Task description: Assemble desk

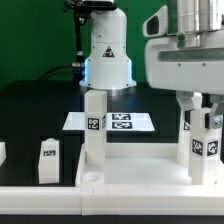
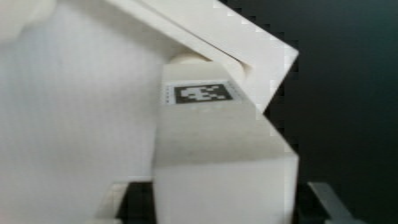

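Note:
The desk's flat white slab [image 1: 140, 165] lies at the front of the black table. One white tagged leg [image 1: 94, 125] stands upright at the slab's corner on the exterior view's left. A second tagged leg [image 1: 199, 143] stands upright at the slab's corner on the right, and my gripper [image 1: 200, 122] reaches down from above with a finger on each side, shut on it. In the wrist view this leg [image 2: 214, 150] fills the space between the dark fingers [image 2: 135, 205] of the gripper [image 2: 228, 205], with the white slab [image 2: 63, 110] behind it.
One more white tagged leg lies on the table at the exterior view's left. The marker board [image 1: 125, 122] lies behind the slab, in front of the robot's base [image 1: 107, 55]. A long white rail [image 1: 40, 203] runs along the front edge.

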